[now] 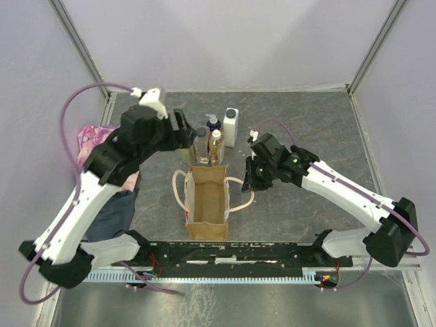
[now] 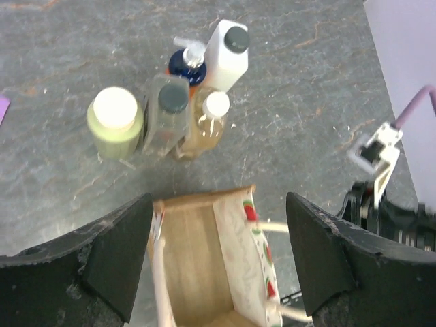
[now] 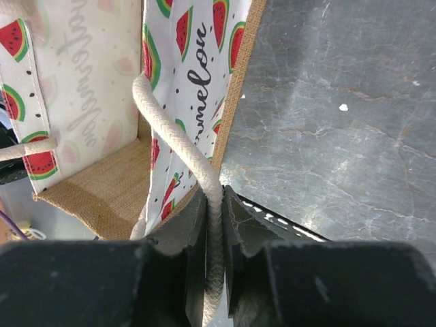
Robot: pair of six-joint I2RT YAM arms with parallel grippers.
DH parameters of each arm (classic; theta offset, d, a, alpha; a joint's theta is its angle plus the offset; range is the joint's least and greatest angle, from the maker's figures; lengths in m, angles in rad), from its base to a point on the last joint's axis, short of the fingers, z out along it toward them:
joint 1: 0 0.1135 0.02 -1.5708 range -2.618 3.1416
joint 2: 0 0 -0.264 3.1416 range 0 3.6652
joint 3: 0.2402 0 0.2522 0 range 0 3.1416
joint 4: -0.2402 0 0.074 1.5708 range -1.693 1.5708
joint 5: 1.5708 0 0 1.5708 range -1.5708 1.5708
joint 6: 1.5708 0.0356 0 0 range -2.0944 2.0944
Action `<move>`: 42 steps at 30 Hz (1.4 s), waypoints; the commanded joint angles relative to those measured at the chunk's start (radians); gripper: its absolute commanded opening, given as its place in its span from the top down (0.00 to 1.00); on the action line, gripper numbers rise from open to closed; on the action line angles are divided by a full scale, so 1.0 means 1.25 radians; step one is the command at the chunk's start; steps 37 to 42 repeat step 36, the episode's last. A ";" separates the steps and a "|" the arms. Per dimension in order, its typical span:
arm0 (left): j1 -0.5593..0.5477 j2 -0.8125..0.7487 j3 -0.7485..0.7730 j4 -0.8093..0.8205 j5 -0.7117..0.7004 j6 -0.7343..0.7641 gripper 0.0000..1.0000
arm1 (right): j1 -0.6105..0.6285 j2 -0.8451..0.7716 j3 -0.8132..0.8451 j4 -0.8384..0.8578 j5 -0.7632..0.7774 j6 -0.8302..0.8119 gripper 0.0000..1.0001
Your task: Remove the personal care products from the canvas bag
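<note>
The canvas bag stands open at the table's middle, and its inside shows only bare burlap in the left wrist view. Just beyond it stand the bottles: white with a dark cap, dark blue with a pump, clear with a dark cap, amber with a cream cap and a yellow-green jar. My left gripper is open and empty above the bag's far edge. My right gripper is shut on the bag's cream rope handle, at the bag's right side.
A pink-purple garment and a grey-blue cloth lie at the left, partly under my left arm. The black mounting rail runs along the near edge. Pale walls close in the table's back and sides.
</note>
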 commanded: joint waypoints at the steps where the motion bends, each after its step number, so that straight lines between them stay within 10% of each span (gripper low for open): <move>1: 0.003 -0.079 -0.077 -0.118 -0.034 -0.069 0.15 | -0.002 0.015 0.087 -0.046 0.068 -0.047 0.80; 12: 0.003 -0.134 -0.136 -0.126 -0.039 -0.102 0.15 | -0.073 0.052 0.228 -0.137 0.152 -0.115 0.75; 19: 0.002 -0.128 -0.137 -0.123 -0.026 -0.104 0.15 | -0.084 0.023 0.227 -0.139 0.175 -0.124 0.01; 27: 0.004 -0.089 0.055 -0.192 -0.213 -0.039 0.05 | -0.110 -0.043 0.368 -0.085 0.443 -0.228 0.00; 42: 0.045 0.115 0.302 -0.246 -0.307 0.036 0.01 | -0.283 0.076 0.575 -0.163 0.381 -0.272 0.00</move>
